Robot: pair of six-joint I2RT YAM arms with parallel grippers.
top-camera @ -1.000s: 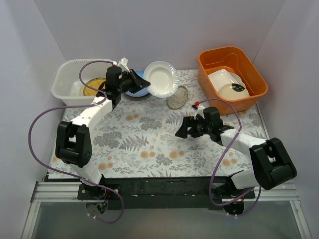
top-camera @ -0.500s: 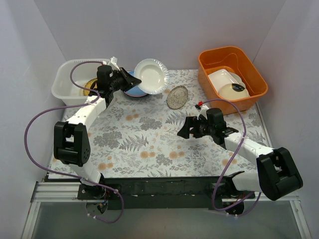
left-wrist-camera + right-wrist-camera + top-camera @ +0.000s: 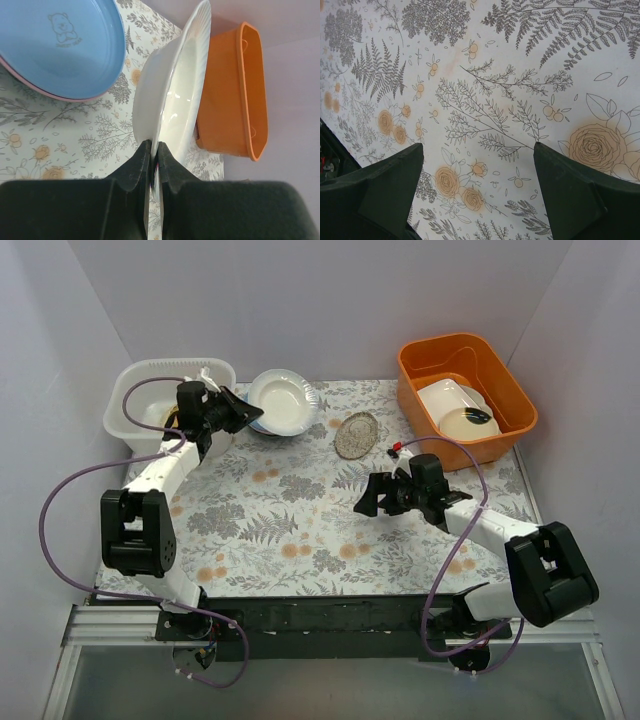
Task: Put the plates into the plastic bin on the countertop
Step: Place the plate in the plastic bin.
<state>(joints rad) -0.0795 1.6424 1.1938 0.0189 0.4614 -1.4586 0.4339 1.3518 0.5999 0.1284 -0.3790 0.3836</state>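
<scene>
While I watch from overhead, my left end effector [image 3: 238, 410] is clamped on the rim of the small white scalloped plate [image 3: 283, 402]. It holds the plate off the counter [image 3: 300, 520], just to the right of the plastic bin [image 3: 130, 380]. The plate sits tilted, its hollow face turned up toward the camera, and it hangs above the blue plate [image 3: 258, 426] rather than over the bin. From the left wrist view I see both fingers [image 3: 135, 170] pressed together on the white plate's edge. The plate [image 3: 175, 95] rises away from them nearly edge-on. To its left lies the blue plate [image 3: 60, 45], with a small bear outline printed in its well. A pinkish plate [image 3: 50, 92] shows as a thin edge beneath it. Both rest on the fern-printed counter [image 3: 100, 135].

The orange tub [image 3: 420, 348] stands at the far right corner, well apart from the bin. A white rectangular dish [image 3: 445, 395] and a cream dish with a black blob [image 3: 470, 423] lie inside it. A small grey speckled dish [image 3: 356, 434] lies on the counter between the blue plate and the tub.

My right end effector [image 3: 366, 500] hovers over the middle of the counter with its fingers wide apart. In the right wrist view there is only leaf and flower print [image 3: 480, 100] between them [image 3: 476, 146]. It grips nothing.
</scene>
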